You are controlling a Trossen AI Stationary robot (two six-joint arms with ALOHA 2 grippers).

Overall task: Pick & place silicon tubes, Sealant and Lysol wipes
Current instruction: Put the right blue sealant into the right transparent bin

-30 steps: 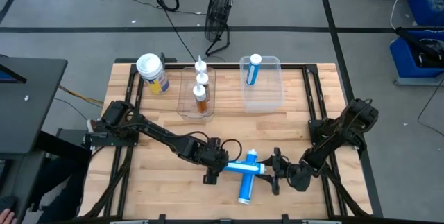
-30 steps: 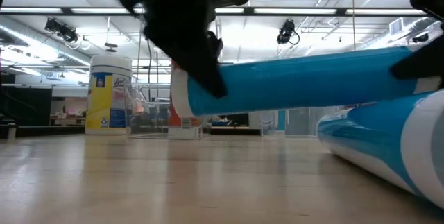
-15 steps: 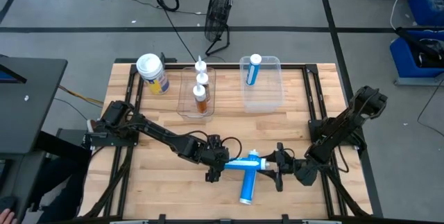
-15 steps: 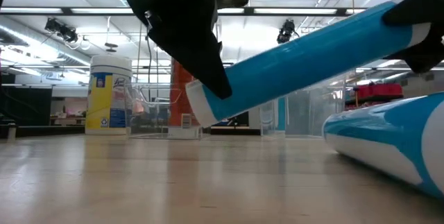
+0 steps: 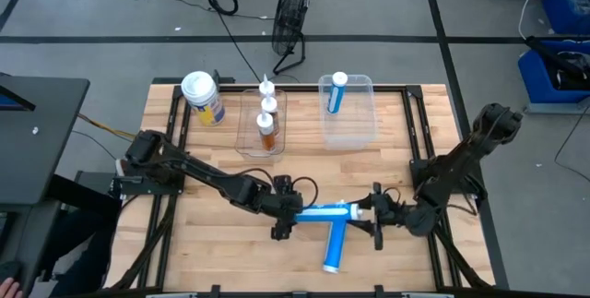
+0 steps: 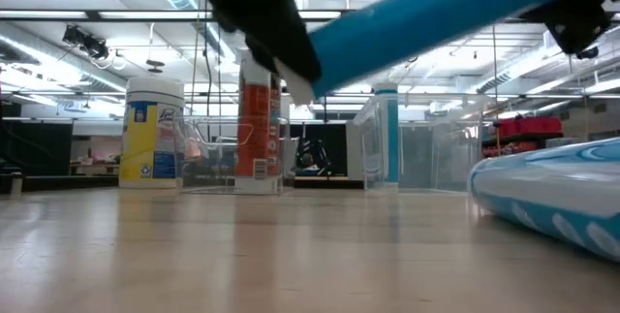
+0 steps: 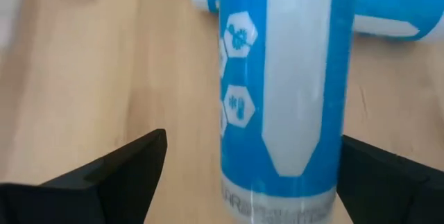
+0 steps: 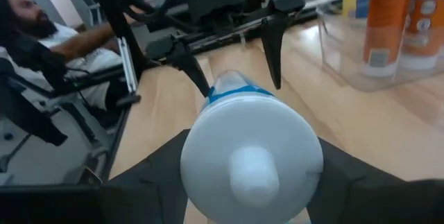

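Note:
A blue silicone tube [image 5: 323,213] hangs tilted across the table's near middle, between my two grippers. My right gripper [image 5: 373,217] is shut on its right end. My left gripper [image 5: 284,220] is open, with its fingers on either side of the tube's left end [image 7: 277,78]. I cannot tell whether one finger touches the tube. A second blue tube [image 5: 333,250] lies on the table on its side, below the first. The Lysol wipes canister [image 5: 203,98] stands upright at the far left. My right gripper pinches the tube's white right end [image 8: 198,151] between its two fingers [image 8: 156,175]. They come level from the table's right and lie along the tube. The tube is lifted clear of the table and tilted [image 6: 436,13], with the held end higher.
A clear bin [image 5: 262,137] at the far middle holds upright orange sealant tubes. A second clear bin [image 5: 361,123] holds a blue tube. A fan [image 5: 291,21] stands beyond the far edge. A person [image 8: 35,30] sits beyond the table's left side.
My right gripper has risen and drawn toward the table's right edge with the tube. The tube has lifted off the lying tube, its right end first, so it now tilts clear of the table. The lying tube has stayed on the table.

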